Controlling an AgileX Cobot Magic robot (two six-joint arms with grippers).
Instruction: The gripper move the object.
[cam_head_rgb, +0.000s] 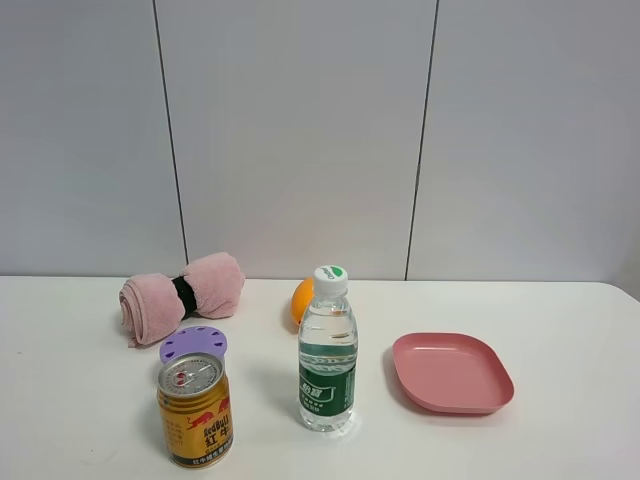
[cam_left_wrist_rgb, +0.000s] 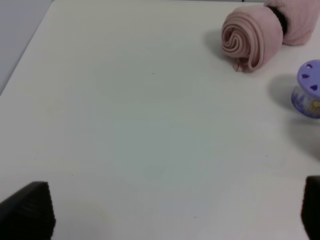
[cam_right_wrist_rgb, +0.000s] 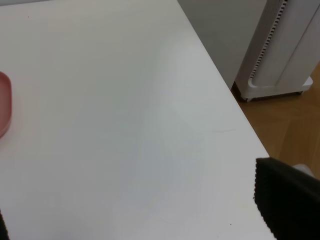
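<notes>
The gold-yellow drink can (cam_head_rgb: 195, 410) with the red bull logo stands upright at the front left of the white table (cam_head_rgb: 560, 320). It does not show in either wrist view. Neither arm shows in the exterior high view. My left gripper (cam_left_wrist_rgb: 170, 212) is open and empty, its black jaws wide apart over bare table, some way from the purple tub. My right gripper (cam_right_wrist_rgb: 142, 212) is open and empty over bare table near the table's right edge, apart from the pink plate.
A purple air-freshener tub (cam_head_rgb: 193, 344) stands just behind the can and shows in the left wrist view (cam_left_wrist_rgb: 310, 90). Also on the table: a rolled pink towel (cam_head_rgb: 180, 293), a water bottle (cam_head_rgb: 327, 350), an orange (cam_head_rgb: 301, 300), and a pink plate (cam_head_rgb: 452, 372).
</notes>
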